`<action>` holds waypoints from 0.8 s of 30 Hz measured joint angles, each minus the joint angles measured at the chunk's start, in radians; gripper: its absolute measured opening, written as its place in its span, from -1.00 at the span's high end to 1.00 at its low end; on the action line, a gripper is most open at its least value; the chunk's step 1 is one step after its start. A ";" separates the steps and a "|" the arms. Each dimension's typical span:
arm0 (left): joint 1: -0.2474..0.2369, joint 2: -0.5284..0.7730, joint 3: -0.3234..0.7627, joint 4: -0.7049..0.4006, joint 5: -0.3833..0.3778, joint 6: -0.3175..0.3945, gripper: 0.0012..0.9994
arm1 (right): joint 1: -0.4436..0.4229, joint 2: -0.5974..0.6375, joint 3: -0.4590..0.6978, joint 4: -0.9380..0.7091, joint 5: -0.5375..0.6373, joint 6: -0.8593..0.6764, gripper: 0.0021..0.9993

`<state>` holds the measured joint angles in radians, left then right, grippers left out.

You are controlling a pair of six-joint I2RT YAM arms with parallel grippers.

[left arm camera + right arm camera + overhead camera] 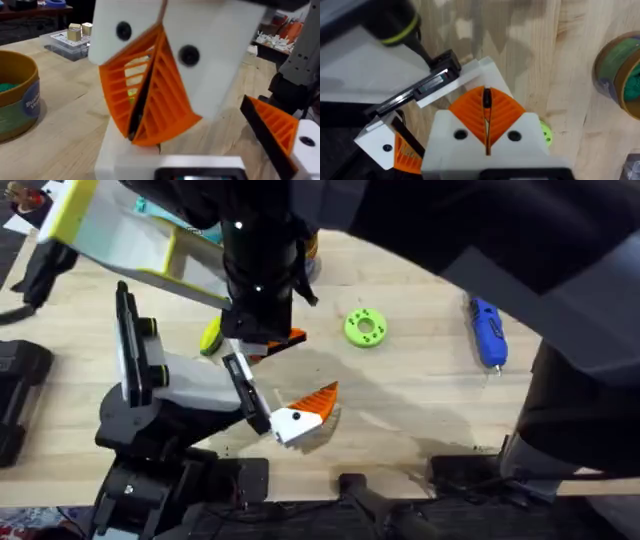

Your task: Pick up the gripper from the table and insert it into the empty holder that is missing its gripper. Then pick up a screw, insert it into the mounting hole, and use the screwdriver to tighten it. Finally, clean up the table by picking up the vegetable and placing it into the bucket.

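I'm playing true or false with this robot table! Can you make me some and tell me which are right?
1. The blue screwdriver lies on the table. True.
2. The round green disc sits inside a bucket. False: it lies on the bare table.
3. The yellow-green vegetable lies on the table close to the holder. True.
4. The screwdriver touches the green disc. False: they lie well apart, with bare wood between them.
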<state>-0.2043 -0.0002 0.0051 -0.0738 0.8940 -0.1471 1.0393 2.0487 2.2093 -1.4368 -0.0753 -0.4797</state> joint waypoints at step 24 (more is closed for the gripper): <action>0.000 0.000 0.000 -0.001 0.004 0.000 -0.97 | 0.000 0.000 0.000 -0.024 0.000 0.000 0.97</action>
<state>-0.2043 0.0002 0.0051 -0.0746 0.8982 -0.1474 1.0393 2.0487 2.2097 -1.4612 -0.0750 -0.4797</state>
